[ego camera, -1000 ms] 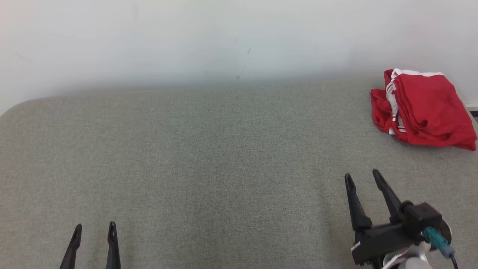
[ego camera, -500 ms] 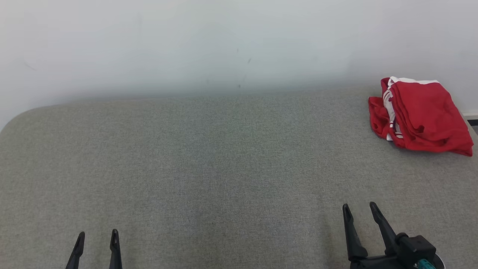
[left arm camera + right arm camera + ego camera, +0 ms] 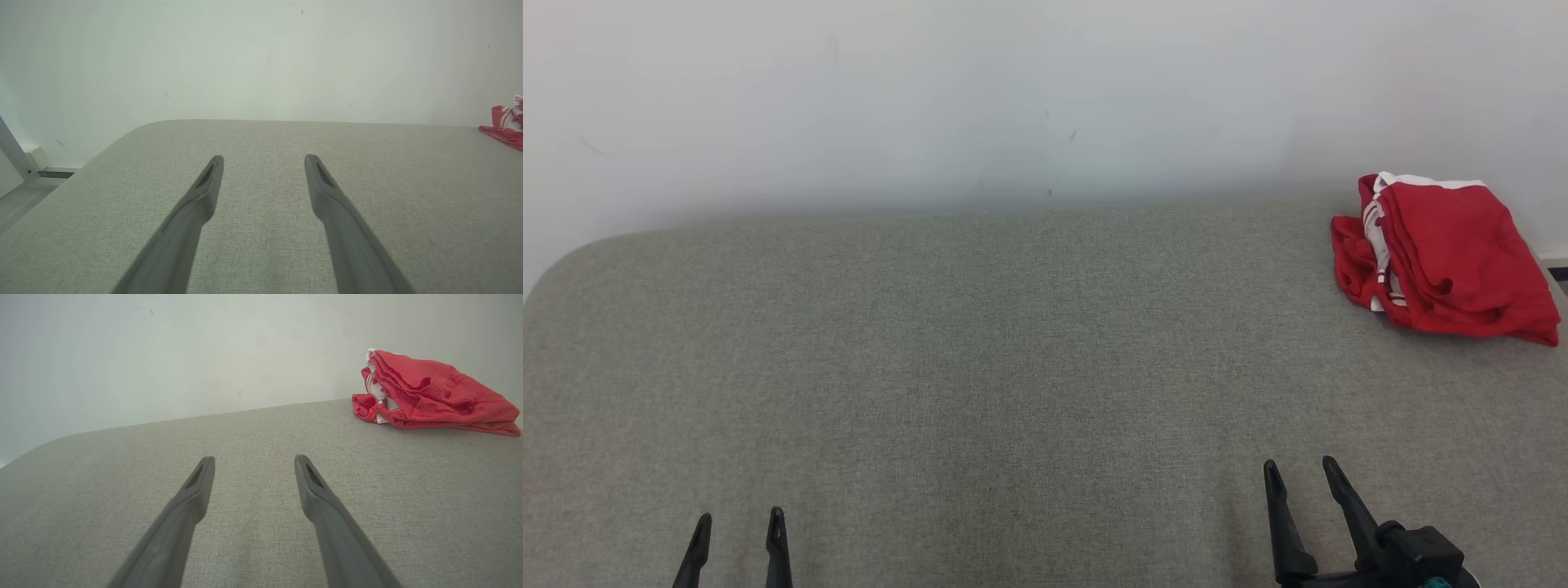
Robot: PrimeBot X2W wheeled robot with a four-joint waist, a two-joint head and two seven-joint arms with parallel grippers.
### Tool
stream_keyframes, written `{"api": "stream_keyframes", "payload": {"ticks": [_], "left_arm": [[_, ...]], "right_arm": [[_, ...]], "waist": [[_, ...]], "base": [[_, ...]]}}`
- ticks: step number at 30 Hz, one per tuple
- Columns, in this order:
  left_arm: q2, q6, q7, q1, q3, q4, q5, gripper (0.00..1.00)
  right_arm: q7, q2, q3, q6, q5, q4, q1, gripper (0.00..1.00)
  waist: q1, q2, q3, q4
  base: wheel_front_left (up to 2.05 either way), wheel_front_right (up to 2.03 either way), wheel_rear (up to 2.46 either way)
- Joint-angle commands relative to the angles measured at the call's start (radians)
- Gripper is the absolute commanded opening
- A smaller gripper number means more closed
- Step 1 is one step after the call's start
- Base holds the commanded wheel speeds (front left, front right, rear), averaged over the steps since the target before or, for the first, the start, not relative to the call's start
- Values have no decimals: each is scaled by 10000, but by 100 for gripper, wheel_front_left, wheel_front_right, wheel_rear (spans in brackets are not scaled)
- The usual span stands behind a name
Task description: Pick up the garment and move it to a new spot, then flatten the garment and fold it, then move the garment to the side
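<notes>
Head camera looks down; both wrist cameras skim low toward the wall (image 3: 261, 61), all sharing the garment (image 3: 1450, 257).

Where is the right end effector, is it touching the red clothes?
Apart. In the head view the right end effector sits near the bottom edge, with bare grey surface between it and the red garment.

There is one red garment (image 3: 1454, 257), one grey bench (image 3: 1013, 367), one pale wall (image 3: 1013, 98), and two grippers: the left gripper (image 3: 740, 514) and the right gripper (image 3: 1298, 462).
</notes>
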Motion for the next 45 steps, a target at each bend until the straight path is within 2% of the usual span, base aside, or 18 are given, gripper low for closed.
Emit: {"api": "stream_keyframes", "payload": {"ticks": [1,7,8,13,45], "left_arm": [[-39,21,-25,107,34,27,54,100],[-72,21,-25,133,35,196,-73,100],[-54,0,0,5,17,198,-37,0],[-109,-4,41,2,-9,638,-65,0],[-131,2,1441,-901,55,967,-5636,0]], "right_arm": [[-39,67,26,-31,2,-4,94,100],[-41,86,45,-31,24,-43,113,100],[-2,31,29,0,3,-28,30,0],[77,31,26,0,37,378,175,0],[1462,86,-369,-5,5518,221,-435,0]], "waist": [[0,0,-3,3],[0,0,-4,23],[0,0,-4,23],[0,0,-5,27],[0,0,0,120]], "base": [[0,0,0],[0,0,0],[0,0,0],[0,0,0],[0,0,0]]}}
